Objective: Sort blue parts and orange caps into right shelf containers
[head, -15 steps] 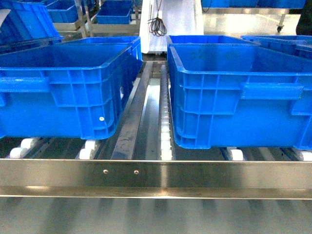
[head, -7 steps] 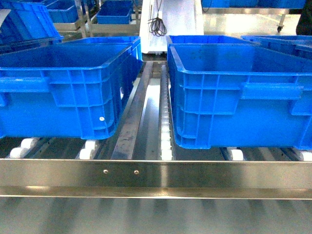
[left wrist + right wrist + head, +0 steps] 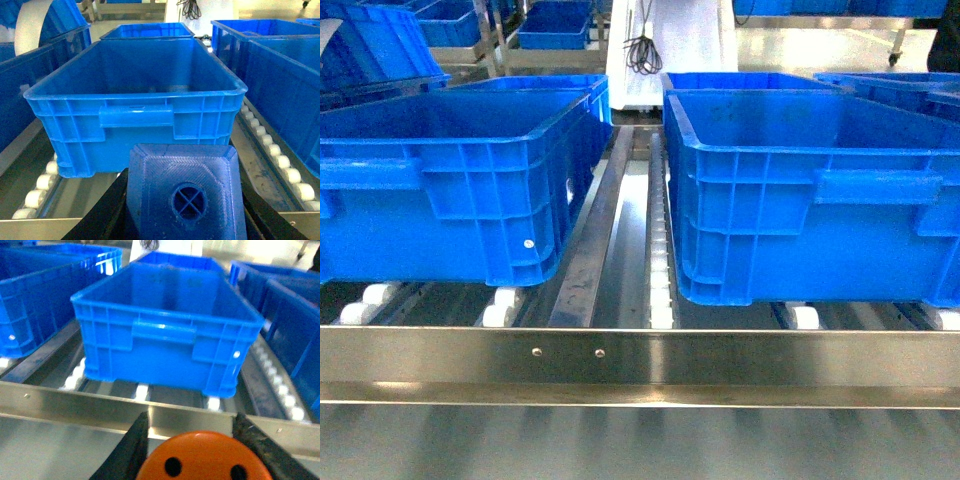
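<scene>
The roller shelf (image 3: pixel 620 240) fills the head view, its steel front rail running across the bottom and lanes of white rollers leading back between steel dividers. Two large blue crates sit on it side by side, the left crate (image 3: pixel 450 180) and the right crate (image 3: pixel 810 190), well apart with a divider lane between them, each with another crate close behind it; neither arm shows in this view. From the left wrist camera the left crate (image 3: pixel 135 85) stands straight ahead on its rollers, open-topped and with nothing visible inside, and the left gripper (image 3: pixel 184 200) sits raised in front of the shelf edge with its dark jaws spread to the width of a blue part (image 3: pixel 184 190) and pinching it between them, the round hole with its cross ribs facing the camera. From the right wrist camera the right crate (image 3: pixel 165 325) is ahead beyond the steel rail, and the right gripper (image 3: pixel 202 460) has its black jaws set around an orange cap (image 3: pixel 202 457), touching its sides, the flat top with two small dark holes turned to the lens. Compared with the head views from a second and half a second back, nothing on the shelf has shifted
</scene>
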Controlling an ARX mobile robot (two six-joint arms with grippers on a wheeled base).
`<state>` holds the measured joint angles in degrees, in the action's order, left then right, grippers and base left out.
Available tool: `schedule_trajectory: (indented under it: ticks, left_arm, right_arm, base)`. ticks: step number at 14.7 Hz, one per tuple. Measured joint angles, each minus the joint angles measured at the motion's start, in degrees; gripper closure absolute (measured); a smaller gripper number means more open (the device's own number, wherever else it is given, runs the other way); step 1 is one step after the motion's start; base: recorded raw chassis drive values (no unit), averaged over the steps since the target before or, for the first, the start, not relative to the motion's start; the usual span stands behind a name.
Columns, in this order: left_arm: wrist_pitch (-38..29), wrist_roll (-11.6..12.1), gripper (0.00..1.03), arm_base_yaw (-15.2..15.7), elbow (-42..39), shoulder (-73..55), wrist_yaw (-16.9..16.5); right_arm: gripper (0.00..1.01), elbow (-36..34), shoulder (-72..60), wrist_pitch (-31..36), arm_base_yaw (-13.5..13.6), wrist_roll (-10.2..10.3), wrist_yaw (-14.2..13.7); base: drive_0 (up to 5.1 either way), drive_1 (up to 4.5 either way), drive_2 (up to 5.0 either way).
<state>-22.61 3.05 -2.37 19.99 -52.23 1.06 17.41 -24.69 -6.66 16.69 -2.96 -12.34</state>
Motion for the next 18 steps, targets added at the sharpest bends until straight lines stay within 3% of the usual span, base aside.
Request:
schedule_trajectory:
  ticks: [2, 4, 6, 8, 10, 11, 12, 14, 15, 16, 17, 18]
  left_arm:
    - [-0.02, 0.00, 0.59, 0.00, 0.00, 0.00, 0.02]
    - [0.00, 0.00, 0.59, 0.00, 0.00, 0.00, 0.00]
    - [0.00, 0.00, 0.59, 0.00, 0.00, 0.00, 0.00]
    - [0.00, 0.00, 0.59, 0.00, 0.00, 0.00, 0.00]
    - [0.00, 0.00, 0.59, 0.00, 0.00, 0.00, 0.00]
    - [-0.02, 0.00, 0.59, 0.00, 0.00, 0.00, 0.00]
    - [-0.02, 0.00, 0.59, 0.00, 0.00, 0.00, 0.00]
    - [-0.02, 0.00, 0.59, 0.00, 0.00, 0.00, 0.00]
    - [-1.05, -0.02, 0.59, -1.03, 0.00, -0.42, 3.98]
    - [-3.39, -0.11, 0.59, -2.84, 1.33, -3.19, 15.56]
    - [-4.83, -0.02, 0.59, -2.36, 3.15, -5.92, 19.65]
    - [-6.27, 0.02, 0.59, -1.86, 4.50, -7.69, 20.04]
  right_arm:
    - [0.59, 4.85, -7.91, 5.97, -4.85, -1.16, 4.61]
    - [0.59, 9.07, -18.88, 13.62, -8.48, -1.20, 6.27]
    - [0.59, 16.59, -33.29, 22.84, -9.81, -1.49, 6.69]
    - [0.59, 27.41, -47.80, 27.47, -9.84, -1.66, 5.66]
    - [0.59, 39.34, -60.00, 23.56, -9.49, -1.25, 4.02]
    - [0.52, 49.20, -69.94, 19.69, -9.14, -1.18, 3.04]
    - [0.35, 56.37, -78.03, 19.65, -9.14, -1.16, 2.71]
    - [0.01, 44.33, -66.62, 27.65, -8.74, -0.04, 5.49]
    - [0.04, 36.76, -56.96, 29.77, -8.74, -0.07, 6.25]
    - [0.03, 28.59, -48.22, 28.02, -8.76, 0.24, 6.82]
    - [0.03, 23.12, -43.87, 25.83, -8.72, 0.61, 7.04]
    - [0.03, 19.74, -41.62, 24.90, -8.26, 0.61, 6.99]
  base:
    - [0.0, 0.00, 0.0]
    - [0.0, 0.00, 0.0]
    - [0.0, 0.00, 0.0]
    - [0.0, 0.00, 0.0]
    - [0.0, 0.00, 0.0]
    - [0.0, 0.00, 0.0]
    - [0.0, 0.00, 0.0]
    - [0.0, 0.00, 0.0]
    - [0.0, 0.00, 0.0]
    - [0.0, 0.00, 0.0]
    - [0.0, 0.00, 0.0]
    - [0.0, 0.00, 0.0]
